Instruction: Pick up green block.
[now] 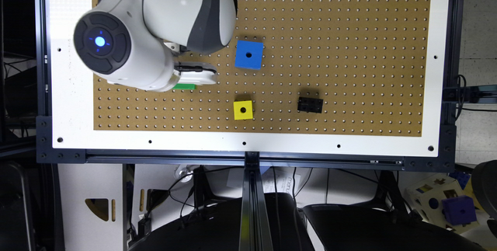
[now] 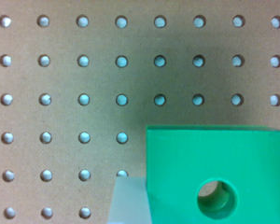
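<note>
A: Which parts are hidden or hard to read?

B: The green block (image 1: 185,86) is mostly covered in the exterior view. A thin green strip shows under the white gripper (image 1: 196,77), at the edge of the arm (image 1: 155,21). In the wrist view the block (image 2: 214,172) is cut off by the frame edge, so its full outline is not visible. One pale, blurred finger (image 2: 130,200) shows just beside one of the block's faces. The gripper is clamped on the block.

A: Arm pose?

B: The arm reaches over the pegboard (image 1: 349,29) from the far edge of the table frame (image 1: 252,142). Its large round joint, with a lit blue dot, faces the exterior camera. The gripper sits directly over the block, toward the exterior view's left.

A: Block condition and position?

B: Bright green, flat-faced, with one round dark hole in the face turned to the wrist camera. It is held above the pegboard. The blue cube (image 1: 249,54) and the yellow cube (image 1: 243,110) lie toward the exterior view's right, each apart from it. A small black part (image 1: 310,104) lies farther right.
</note>
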